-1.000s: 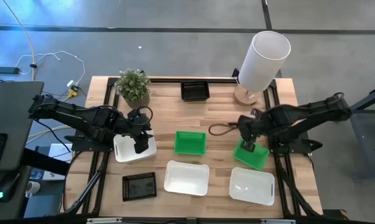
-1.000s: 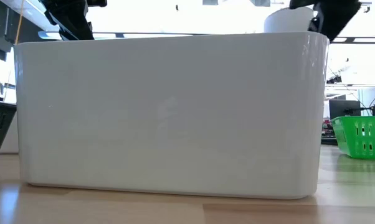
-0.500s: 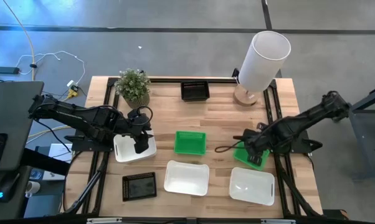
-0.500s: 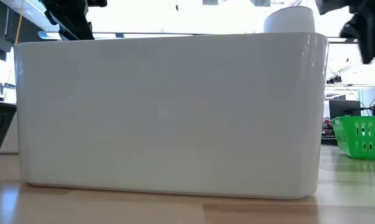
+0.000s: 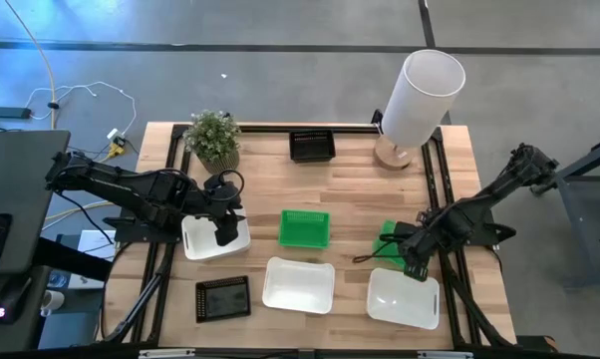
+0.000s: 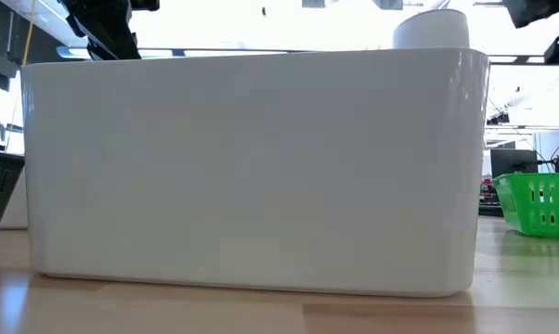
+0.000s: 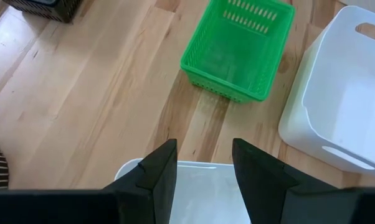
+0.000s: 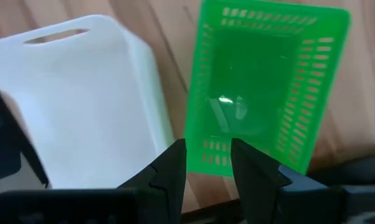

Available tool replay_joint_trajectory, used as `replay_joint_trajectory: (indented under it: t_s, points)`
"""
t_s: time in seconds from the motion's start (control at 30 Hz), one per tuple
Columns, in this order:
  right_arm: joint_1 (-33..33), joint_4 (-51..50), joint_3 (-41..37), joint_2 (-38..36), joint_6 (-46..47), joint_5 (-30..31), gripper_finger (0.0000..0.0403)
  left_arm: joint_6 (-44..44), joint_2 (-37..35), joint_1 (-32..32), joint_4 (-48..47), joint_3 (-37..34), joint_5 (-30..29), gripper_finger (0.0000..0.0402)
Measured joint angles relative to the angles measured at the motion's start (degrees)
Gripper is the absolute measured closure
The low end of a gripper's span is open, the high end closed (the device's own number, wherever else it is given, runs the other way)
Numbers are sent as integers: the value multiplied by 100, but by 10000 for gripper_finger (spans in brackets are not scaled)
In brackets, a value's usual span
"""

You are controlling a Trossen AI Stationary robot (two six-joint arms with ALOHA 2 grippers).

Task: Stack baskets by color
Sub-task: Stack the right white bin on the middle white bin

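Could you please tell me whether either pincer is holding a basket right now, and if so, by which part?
Nothing is held. The left pincer stands open above a white plastic basket; the right pincer is open over the slotted green plastic basket, gripping neither.

bare wood open between black slotted basket [image 5: 311, 146] far and green basket [image 5: 305, 227] centre. near edge crowded: black basket [image 5: 222, 297], two white baskets [image 5: 299, 283] [image 5: 404, 297]. lamp [image 5: 420, 97] blocks far right, plant [image 5: 213, 137] far left.

no text, label, brand, number or sign can be read on anything in these views; every surface that shows is plain and carries no lettering
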Motion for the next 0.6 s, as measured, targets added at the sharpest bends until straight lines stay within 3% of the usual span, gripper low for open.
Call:
replay_joint_trajectory:
  t_s: [0.33,0.6]
  points:
    - [626,670,0,60,33,149,288,-4,-1,0,30,0,0,261]
    - [832,859,0,752,31,362,288,4,0,0,30,0,1,261]
